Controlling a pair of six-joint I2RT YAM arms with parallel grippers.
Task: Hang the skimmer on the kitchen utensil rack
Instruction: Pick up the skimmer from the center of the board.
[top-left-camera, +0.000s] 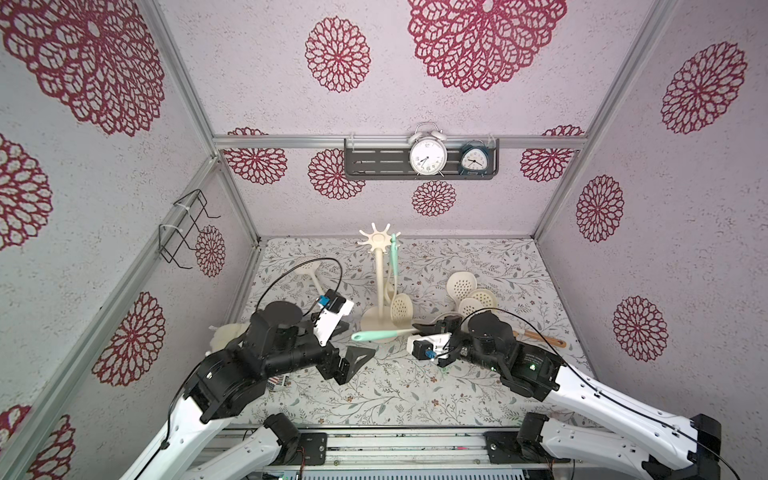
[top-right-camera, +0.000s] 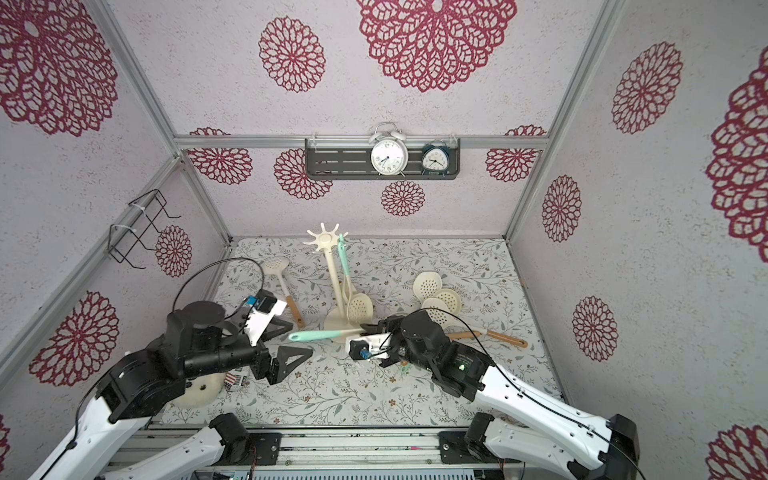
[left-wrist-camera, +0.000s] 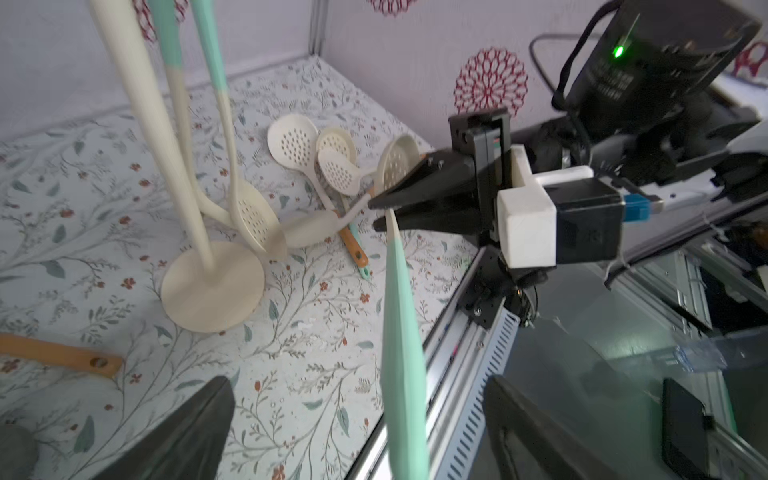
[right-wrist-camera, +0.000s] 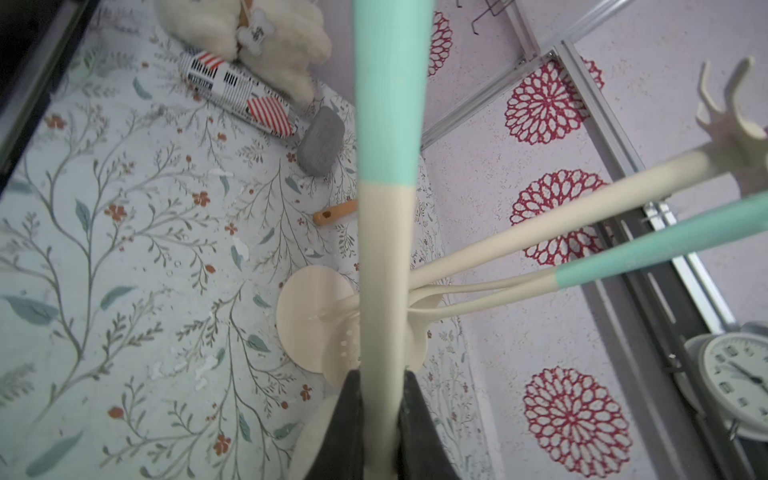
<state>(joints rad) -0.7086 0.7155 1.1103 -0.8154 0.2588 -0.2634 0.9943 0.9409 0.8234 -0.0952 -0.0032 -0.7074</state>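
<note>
Handover, seemingly: the right gripper (top-left-camera: 420, 329) pinches the skimmer (top-left-camera: 376, 334) by its cream neck above the counter (top-left-camera: 415, 395), leaving the mint end free for a hook. The left gripper (left-wrist-camera: 357, 386) gapes wide around that end, gripping nothing. The kitchen utensil rack (top-left-camera: 379, 274) stands just behind.

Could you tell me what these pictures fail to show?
- Mint-and-cream plastic skimmer in the right gripper: head mostly hidden by that gripper in both top views.
- Its handle tip: cut off by the frame edge in both wrist views; any hole too small in top views.
- Cream star-crowned plastic rack: crown cut off in the left wrist view.
</note>
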